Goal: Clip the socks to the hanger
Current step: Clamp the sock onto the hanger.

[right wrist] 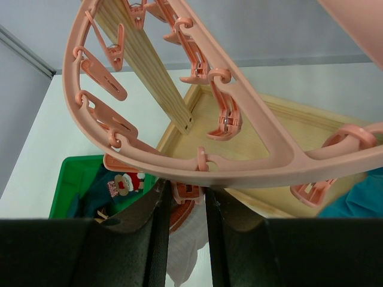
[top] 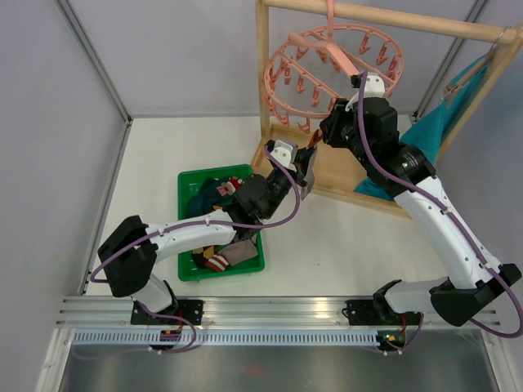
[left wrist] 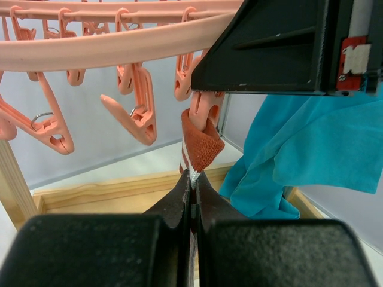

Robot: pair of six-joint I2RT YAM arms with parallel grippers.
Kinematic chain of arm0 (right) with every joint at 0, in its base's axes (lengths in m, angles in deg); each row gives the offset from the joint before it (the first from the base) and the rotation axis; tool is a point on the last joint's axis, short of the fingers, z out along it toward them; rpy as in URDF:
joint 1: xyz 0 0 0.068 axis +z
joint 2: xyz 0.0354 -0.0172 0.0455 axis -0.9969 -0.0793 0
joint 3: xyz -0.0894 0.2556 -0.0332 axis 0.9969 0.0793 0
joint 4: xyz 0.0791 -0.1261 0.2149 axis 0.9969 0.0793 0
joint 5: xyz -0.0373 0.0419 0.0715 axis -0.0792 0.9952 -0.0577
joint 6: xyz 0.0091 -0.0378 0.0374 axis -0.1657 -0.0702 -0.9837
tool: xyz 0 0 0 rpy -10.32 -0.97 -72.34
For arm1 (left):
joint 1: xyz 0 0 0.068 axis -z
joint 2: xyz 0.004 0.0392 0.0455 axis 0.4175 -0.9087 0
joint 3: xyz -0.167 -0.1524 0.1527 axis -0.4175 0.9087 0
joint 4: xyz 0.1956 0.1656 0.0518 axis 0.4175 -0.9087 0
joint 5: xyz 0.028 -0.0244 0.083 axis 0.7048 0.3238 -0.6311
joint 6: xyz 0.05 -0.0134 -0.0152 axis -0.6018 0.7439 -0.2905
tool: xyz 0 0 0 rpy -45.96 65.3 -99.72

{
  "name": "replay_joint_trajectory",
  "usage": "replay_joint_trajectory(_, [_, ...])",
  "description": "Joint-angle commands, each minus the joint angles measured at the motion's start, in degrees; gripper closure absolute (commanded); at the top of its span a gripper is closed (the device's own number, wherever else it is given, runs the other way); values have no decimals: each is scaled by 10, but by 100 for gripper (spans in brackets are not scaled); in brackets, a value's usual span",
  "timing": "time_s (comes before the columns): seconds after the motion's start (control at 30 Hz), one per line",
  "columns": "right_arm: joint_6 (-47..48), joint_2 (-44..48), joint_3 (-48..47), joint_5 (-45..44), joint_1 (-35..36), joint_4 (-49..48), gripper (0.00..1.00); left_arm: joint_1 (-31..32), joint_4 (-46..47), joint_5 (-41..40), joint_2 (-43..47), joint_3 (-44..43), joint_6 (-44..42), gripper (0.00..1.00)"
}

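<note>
The pink round hanger (top: 327, 61) hangs from the wooden rail. My left gripper (left wrist: 194, 179) is shut on a grey-brown sock (left wrist: 200, 146) just below its red-and-white striped cuff and holds the cuff up against a clip peg (left wrist: 205, 110) on the ring's near side. My right gripper (right wrist: 182, 203) has its two fingers pressed on either side of that same peg (right wrist: 190, 192), right above the sock (right wrist: 185, 245). In the top view both grippers meet under the ring's front edge, the left (top: 308, 167) below the right (top: 320, 135).
A green bin (top: 189, 186) on the table holds the dark teal motif sock (top: 222, 189) and a brown argyle sock (top: 229, 256). A wooden rail frame (top: 263, 82) stands behind. A bright teal cloth (top: 433, 131) hangs on its right side, close to my right arm.
</note>
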Motion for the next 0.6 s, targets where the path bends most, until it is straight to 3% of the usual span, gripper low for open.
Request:
replay_joint_trajectory(0.0, [-10,-8,-24,-10,6,2,100,4,37,10,-5,-26,-6,98])
replay_joint_trajectory(0.57, [-17,0,-10,-17,13,-17,100,8,49,44,-1,-17,11,98])
